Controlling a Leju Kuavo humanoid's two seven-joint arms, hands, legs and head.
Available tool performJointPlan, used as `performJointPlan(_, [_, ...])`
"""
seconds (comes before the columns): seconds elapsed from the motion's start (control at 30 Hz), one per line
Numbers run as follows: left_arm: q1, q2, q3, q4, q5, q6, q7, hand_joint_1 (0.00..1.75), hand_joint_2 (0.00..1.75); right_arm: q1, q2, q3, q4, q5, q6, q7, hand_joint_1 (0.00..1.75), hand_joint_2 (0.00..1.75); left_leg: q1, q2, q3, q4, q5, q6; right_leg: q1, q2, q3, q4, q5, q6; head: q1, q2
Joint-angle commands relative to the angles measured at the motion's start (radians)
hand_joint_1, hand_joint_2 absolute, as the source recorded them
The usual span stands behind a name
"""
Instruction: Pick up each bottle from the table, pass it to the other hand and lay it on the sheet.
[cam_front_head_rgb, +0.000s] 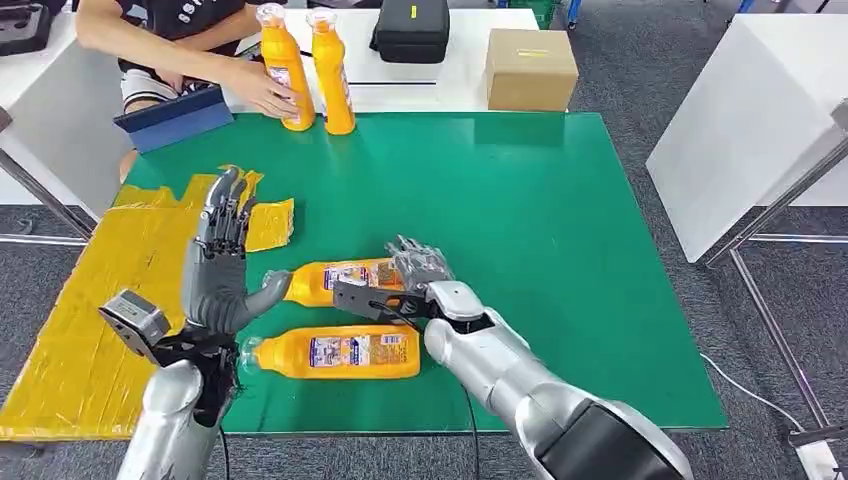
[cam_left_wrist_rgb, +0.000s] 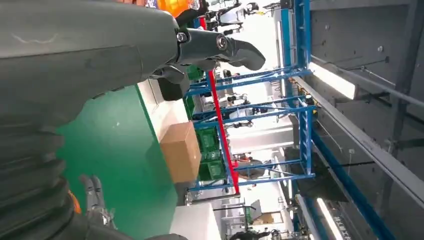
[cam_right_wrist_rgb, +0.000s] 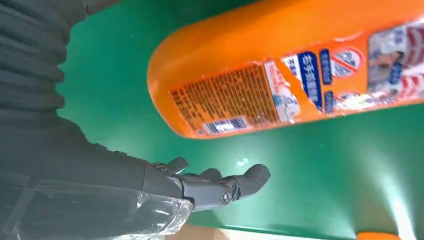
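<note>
Head view: right hand (cam_front_head_rgb: 415, 272) over a lying bottle (cam_front_head_rgb: 335, 281), left hand (cam_front_head_rgb: 222, 262) spread.

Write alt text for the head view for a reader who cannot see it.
The robot's right hand reaches over one of two orange bottles lying on a green table; its open left hand is raised beside a yellow sheet. A person holds one of two upright bottles.

This looks like a robot test lab or workshop. Blue steel racking (cam_left_wrist_rgb: 260, 107) holding green crates (cam_left_wrist_rgb: 210, 150) stands under long ceiling strip lights (cam_left_wrist_rgb: 332, 80), white worktables (cam_front_head_rgb: 760, 110) sit on grey carpet (cam_front_head_rgb: 640, 70), and a green mat (cam_front_head_rgb: 520, 240) covers the bench.
</note>
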Motion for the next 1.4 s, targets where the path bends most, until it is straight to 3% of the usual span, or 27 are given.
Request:
performJointPlan(0.03, [0.003, 0.006, 0.015, 0.063, -0.007, -0.012, -0.031, 0.0, 1.75, -0.028, -0.01, 0.037, 0.116, 0.018, -0.026, -0.003, 0.0, 1.75, 0.0, 0.0, 0.004, -0.001, -0.001, -0.003, 0.0, -0.001, 0.004, -0.001, -0.001, -0.001, 0.0, 0.0])
performJointPlan(0.7, [-0.02, 0.033, -0.033, 0.03, 0.021, -0.016, -0.014, 0.0, 1.75, -0.03, -0.032, 0.068, 0.153, 0.15, -0.177, 0.034, 0.0, 1.75, 0.001, -0.002, 0.003, 0.0, -0.001, -0.003, 0.001, -0.003, 0.004, 0.0, -0.002, -0.001, 0.0, 0.0])
performJointPlan(0.97, [-0.02, 0.033, -0.033, 0.029, 0.022, -0.016, -0.014, 0.0, 1.75, -0.029, -0.032, 0.067, 0.154, 0.151, -0.178, 0.033, 0.0, 1.75, 0.0, -0.002, 0.002, 0.0, -0.001, -0.003, 0.0, -0.003, 0.003, 0.0, -0.001, -0.001, 0.0, 0.0])
performJointPlan(1.0, [-0.018, 0.036, -0.035, 0.026, 0.024, -0.015, -0.014, 0.0, 1.75, -0.027, -0.032, 0.069, 0.152, 0.161, -0.193, 0.033, 0.16, 1.75, 0.001, -0.002, 0.002, 0.0, 0.0, -0.002, 0.0, -0.002, 0.002, 0.0, -0.001, -0.001, 0.0, 0.0])
performJointPlan(1.03, [-0.016, 0.036, -0.036, 0.025, 0.025, -0.014, -0.014, 0.0, 1.75, -0.025, -0.034, 0.068, 0.151, 0.163, -0.2, 0.03, 0.56, 1.75, 0.001, -0.002, 0.003, 0.0, -0.001, -0.003, 0.001, -0.003, 0.003, 0.0, -0.001, -0.001, 0.0, 0.0])
performJointPlan(1.07, [-0.013, 0.037, -0.037, 0.021, 0.027, -0.013, -0.014, 0.0, 1.75, -0.021, -0.038, 0.064, 0.15, 0.163, -0.21, 0.026, 1.19, 1.75, 0.0, -0.001, 0.002, 0.0, 0.0, -0.002, 0.0, -0.002, 0.002, -0.001, -0.001, -0.001, 0.0, 0.0])
performJointPlan(1.1, [-0.007, 0.038, -0.038, 0.017, 0.028, -0.013, -0.015, 0.0, 1.75, -0.017, -0.042, 0.062, 0.15, 0.166, -0.219, 0.023, 1.41, 1.75, 0.0, -0.001, 0.002, 0.0, 0.0, -0.002, 0.0, -0.002, 0.002, -0.001, -0.001, -0.001, 0.0, 0.0])
performJointPlan(1.13, [-0.005, 0.039, -0.038, 0.016, 0.029, -0.013, -0.015, 0.0, 1.75, -0.015, -0.044, 0.061, 0.15, 0.169, -0.226, 0.019, 1.52, 1.75, 0.0, -0.002, 0.003, 0.0, -0.001, -0.003, 0.0, -0.003, 0.003, -0.001, -0.001, -0.001, 0.0, 0.0])
performJointPlan(1.33, [0.025, 0.021, -0.032, -0.012, 0.031, -0.017, -0.018, 0.0, 1.75, -0.002, -0.053, 0.053, 0.151, 0.2, -0.27, 0.002, 1.69, 1.75, 0.001, -0.001, 0.004, -0.001, -0.001, -0.003, 0.001, -0.002, 0.004, -0.001, -0.001, -0.001, 0.0, 0.0])
performJointPlan(1.4, [0.016, 0.02, -0.031, -0.002, 0.029, -0.021, -0.019, 0.0, 1.75, -0.001, -0.055, 0.047, 0.153, 0.201, -0.273, -0.002, 1.61, 1.75, 0.0, -0.001, 0.002, -0.001, 0.0, -0.002, 0.0, -0.002, 0.002, -0.001, -0.001, 0.0, 0.0, 0.0])
